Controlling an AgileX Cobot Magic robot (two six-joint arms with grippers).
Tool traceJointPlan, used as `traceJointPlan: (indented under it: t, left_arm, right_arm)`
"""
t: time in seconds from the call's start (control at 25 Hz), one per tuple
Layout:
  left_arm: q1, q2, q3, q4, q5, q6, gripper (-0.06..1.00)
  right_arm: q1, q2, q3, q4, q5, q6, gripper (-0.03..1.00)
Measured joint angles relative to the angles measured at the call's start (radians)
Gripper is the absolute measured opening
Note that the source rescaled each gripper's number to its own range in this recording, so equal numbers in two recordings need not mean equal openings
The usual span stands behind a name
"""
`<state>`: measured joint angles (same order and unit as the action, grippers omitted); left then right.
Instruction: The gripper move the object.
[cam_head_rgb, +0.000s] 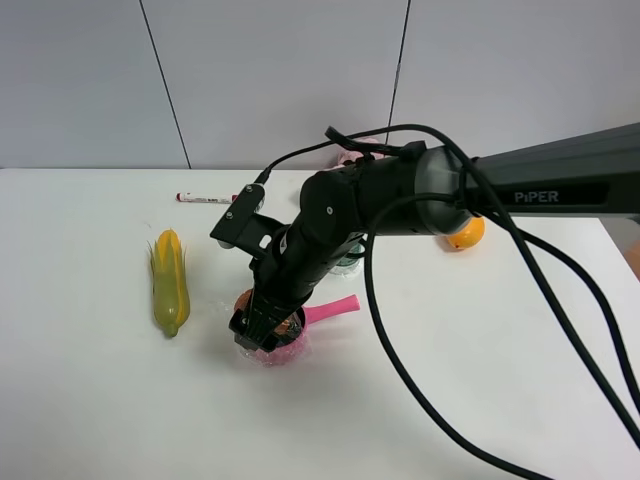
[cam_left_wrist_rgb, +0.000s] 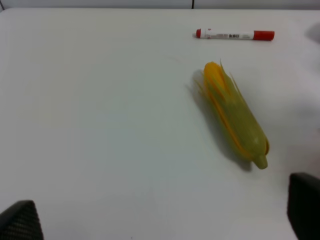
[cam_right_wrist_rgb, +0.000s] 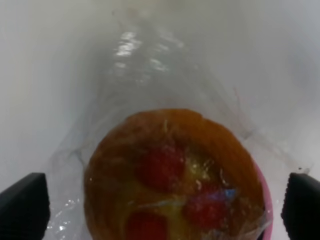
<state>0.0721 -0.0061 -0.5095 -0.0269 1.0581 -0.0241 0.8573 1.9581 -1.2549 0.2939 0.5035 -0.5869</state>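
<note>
The object, a round golden-brown pastry (cam_right_wrist_rgb: 175, 180) with red spots in crinkly clear plastic, sits in a pink saucepan (cam_head_rgb: 335, 308). In the exterior high view only an edge of the pastry (cam_head_rgb: 245, 300) shows beside the arm. My right gripper (cam_head_rgb: 262, 328) hangs right over it. In the right wrist view this gripper (cam_right_wrist_rgb: 162, 207) is open, its fingertips (cam_right_wrist_rgb: 25, 205) standing wide on either side of the pastry without touching it. My left gripper (cam_left_wrist_rgb: 162, 215) is open and empty over bare table. It is not seen in the exterior high view.
A yellow-green corn cob (cam_head_rgb: 170, 280) lies left of the saucepan and also shows in the left wrist view (cam_left_wrist_rgb: 235, 117). A red-capped marker (cam_head_rgb: 205, 198) lies at the back left. An orange mango (cam_head_rgb: 467, 235) sits behind the right arm. The pan's pink rim (cam_right_wrist_rgb: 267, 210) shows beside the pastry.
</note>
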Motion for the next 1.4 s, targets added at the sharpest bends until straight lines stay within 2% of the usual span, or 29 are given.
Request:
traceJointPlan:
  t: [0.08,0.24,0.36,0.68,0.8,0.92,1.04,1.24,1.4]
  left_arm:
    - [0.0,0.0,0.0,0.0,0.0,0.0,1.0]
    - [0.0,0.0,0.0,0.0,0.0,0.0,1.0]
    - [0.0,0.0,0.0,0.0,0.0,0.0,1.0]
    - [0.0,0.0,0.0,0.0,0.0,0.0,1.0]
    - [0.0,0.0,0.0,0.0,0.0,0.0,1.0]
    - [0.0,0.0,0.0,0.0,0.0,0.0,1.0]
    - [0.0,0.0,0.0,0.0,0.0,0.0,1.0]
    - [0.0,0.0,0.0,0.0,0.0,0.0,1.0]
    - [0.0,0.0,0.0,0.0,0.0,0.0,1.0]
  right_arm:
    - [0.0,0.0,0.0,-0.007,0.007,0.007,0.97]
    - [0.0,-0.004,0.0,-0.016,0.029,0.012,0.99]
    - [0.0,-0.051,0.0,-0.018,0.09,0.025,1.0]
    - [-0.001,-0.379,-0.001,-0.023,0.374,0.138,1.0]
    - [-0.035,-0.462,-0.001,-0.024,0.484,0.202,1.0]
    - [-0.098,-0.512,-0.001,-0.076,0.569,0.235,1.0]
    - [-0.196,-0.544,-0.001,-0.136,0.59,0.242,1.0]
    - [-0.435,-0.579,-0.001,-0.181,0.624,0.249,1.0]
    - [-0.604,-0.622,-0.001,-0.232,0.695,0.249,1.0]
